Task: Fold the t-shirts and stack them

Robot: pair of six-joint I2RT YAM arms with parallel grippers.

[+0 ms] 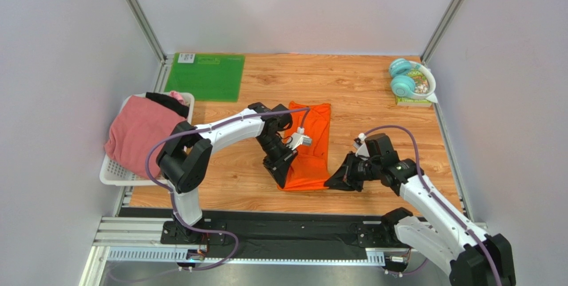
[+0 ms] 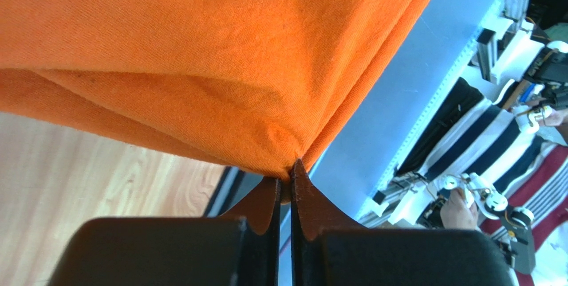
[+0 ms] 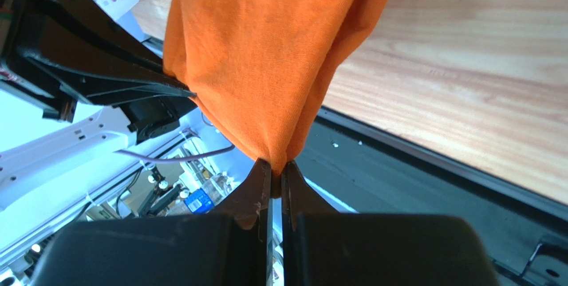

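The left arm [image 1: 227,126] goes up from its base, bends at the elbow and reaches to the right across the table [image 1: 373,100]. Its wrist tips down to the near left corner of the orange shirt [image 1: 313,143]. The right arm [image 1: 427,196] stays low and reaches to the left, pointing at the near right corner of the same shirt. There is a small white label [image 1: 187,58] on the far corner of the green mat [image 1: 207,80], but its writing is too small to read. The left gripper [image 2: 291,173] is pinched tight on a corner of the orange cloth, and the cloth bunches up at its tips. The right gripper [image 3: 277,169] is pinched tight too (its tips nearly meet), with a fold of orange cloth between them. The orange shirt lies in the middle of the table as a long strip. Its far end rests flat on the wood and its near end is held at both corners. The pink shirt [image 1: 137,133] and the black shirt [image 1: 167,103] sit in a white basket [image 1: 113,169] at the left. Teal headphones [image 1: 403,80] lie at the far right.
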